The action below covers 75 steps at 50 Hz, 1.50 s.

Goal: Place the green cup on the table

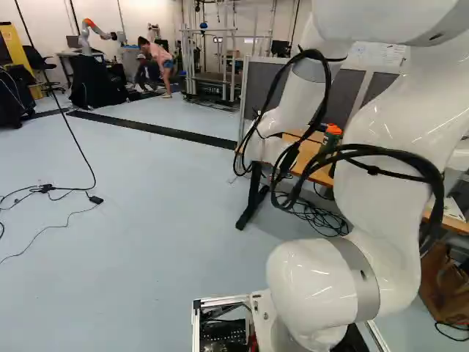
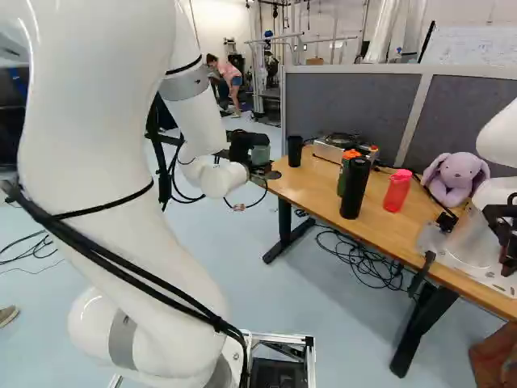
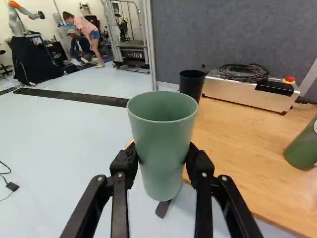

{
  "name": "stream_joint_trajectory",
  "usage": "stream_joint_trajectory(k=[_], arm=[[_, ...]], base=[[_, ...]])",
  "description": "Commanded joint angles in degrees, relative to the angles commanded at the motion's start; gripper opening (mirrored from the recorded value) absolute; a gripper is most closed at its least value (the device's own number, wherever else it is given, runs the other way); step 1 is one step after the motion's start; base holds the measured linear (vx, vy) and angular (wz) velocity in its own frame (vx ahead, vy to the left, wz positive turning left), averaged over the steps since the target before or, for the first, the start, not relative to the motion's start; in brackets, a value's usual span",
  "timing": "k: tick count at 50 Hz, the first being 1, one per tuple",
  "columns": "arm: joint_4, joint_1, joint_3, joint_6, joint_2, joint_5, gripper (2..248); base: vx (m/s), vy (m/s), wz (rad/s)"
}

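The jaws of the gripper (image 2: 261, 167) are closed around the green cup (image 3: 162, 148), one finger on each side. The cup is upright, in the air near the end of the table (image 3: 237, 134). On the table stands a black cup (image 3: 191, 87), just beside a metal box (image 3: 237, 94). Behind these is a grey partition (image 3: 223, 39).

White rounded arm (image 2: 105, 145), black cables (image 2: 220, 325)

From here it's plainly a robotics lab — a white arm (image 2: 97, 145) close by, another robot (image 2: 505, 133) at the table (image 2: 319, 194), a whiteboard (image 2: 477, 42) beyond grey partitions (image 2: 347, 105), and cables (image 2: 359, 259) tangled on the floor (image 1: 146, 220).
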<state>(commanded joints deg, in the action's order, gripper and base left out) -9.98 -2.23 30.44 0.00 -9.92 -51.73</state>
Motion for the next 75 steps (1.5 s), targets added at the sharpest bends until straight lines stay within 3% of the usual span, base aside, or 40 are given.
stream_joint_trajectory(k=[25,46,51,62,75], arm=[[-8.13,-1.64,7.9,0.0,-8.34,-3.11,119],[-16.32,-1.77,9.11,0.0,-11.97,-9.53,119],[-18.34,-1.77,9.22,-1.86,-12.68,-11.26,119],[-22.79,-1.76,9.43,-8.88,-14.26,-15.09,119],[-26.56,-1.76,9.7,-10.33,-16.16,-17.92,119]], base=[[0.0,0.0,0.0],[0.0,0.0,0.0],[0.0,0.0,0.0],[0.0,0.0,0.0],[0.0,0.0,0.0]])
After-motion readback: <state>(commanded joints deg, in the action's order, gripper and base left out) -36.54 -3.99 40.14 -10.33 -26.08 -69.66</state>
